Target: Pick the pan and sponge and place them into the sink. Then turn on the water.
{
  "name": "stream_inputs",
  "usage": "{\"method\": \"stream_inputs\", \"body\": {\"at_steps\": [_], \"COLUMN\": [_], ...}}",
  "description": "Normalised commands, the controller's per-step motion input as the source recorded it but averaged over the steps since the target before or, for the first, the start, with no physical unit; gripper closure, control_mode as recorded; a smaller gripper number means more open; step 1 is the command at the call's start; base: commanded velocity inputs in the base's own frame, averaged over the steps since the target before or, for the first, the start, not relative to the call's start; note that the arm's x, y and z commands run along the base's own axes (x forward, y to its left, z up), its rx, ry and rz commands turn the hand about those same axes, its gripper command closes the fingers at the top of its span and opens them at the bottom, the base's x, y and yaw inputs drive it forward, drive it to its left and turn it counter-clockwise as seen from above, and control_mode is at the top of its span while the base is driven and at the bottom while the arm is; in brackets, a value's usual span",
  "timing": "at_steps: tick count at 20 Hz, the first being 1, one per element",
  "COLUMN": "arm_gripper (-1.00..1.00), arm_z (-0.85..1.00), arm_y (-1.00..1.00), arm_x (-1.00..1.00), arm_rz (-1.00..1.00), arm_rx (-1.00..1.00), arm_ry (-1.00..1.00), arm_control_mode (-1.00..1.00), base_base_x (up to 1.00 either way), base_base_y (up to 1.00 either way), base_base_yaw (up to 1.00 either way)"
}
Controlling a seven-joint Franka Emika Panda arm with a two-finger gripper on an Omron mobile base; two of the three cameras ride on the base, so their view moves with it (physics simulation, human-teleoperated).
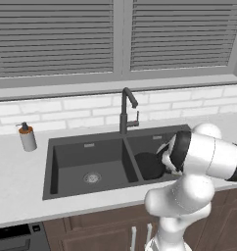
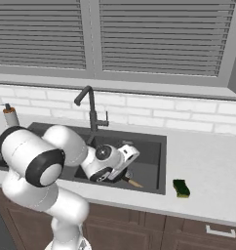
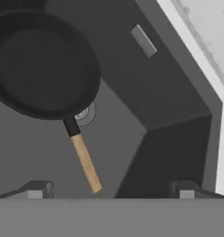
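A: Pan (image 3: 42, 65)?
B: One. It lies flat on the floor of the sink's (image 1: 86, 142) right basin, partly over that basin's drain (image 3: 84, 112). Black bowl, wooden handle (image 3: 85, 163), nothing gripping it.

A: Gripper (image 3: 111, 190)?
B: Spread wide, holding nothing. It hangs above the right basin; the two fingertips (image 3: 37, 189) stand either side of the handle's end without touching it.

A: Sponge (image 2: 181, 188)?
B: One, green. It sits on the counter (image 2: 207, 171) to the right of the sink, near the front edge, well apart from the pan.

A: Sink count?
B: One sink, two basins. The left basin holds just its drain (image 1: 92, 177). One faucet (image 1: 126, 109) stands behind the divider, spout curving forward.

A: Anything else around?
B: One soap dispenser (image 1: 27, 137) on the counter left of the sink. White brick backsplash (image 1: 66, 110), then a window with closed blinds (image 1: 57, 39). Brown cabinets (image 2: 154, 229) below.

A: What is in the way?
B: The arm (image 1: 203, 157) itself. From the left base view it covers the right half of the pan; from the right base view the wrist hides most of the pan, with the handle tip poking out.
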Motion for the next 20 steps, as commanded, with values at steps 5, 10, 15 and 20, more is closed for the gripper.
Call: {"method": "stream_inputs", "body": {"at_steps": [5,10,15,20], "arm_gripper": [-1.0,-1.0,-1.0,-1.0], "arm_z": [1.0,1.0,0.97,0.71], "arm_y": [-0.12,-0.18,-0.05,-0.24], "arm_x": [0.05,0.02,0.0,-0.06], "arm_rz": [-0.17,-0.14,-0.21,-0.3], "arm_rx": [0.0,0.04,0.12,0.19], "arm_ry": [0.05,0.1,0.1,0.05], "arm_control_mode": [-1.0,-1.0,-1.0,-1.0], "base_base_x": [0.0,0.0,0.0,0.0], "base_base_y": [0.0,0.0,0.0,0.0], "base_base_yaw": [0.0,0.0,0.0,0.0]}}
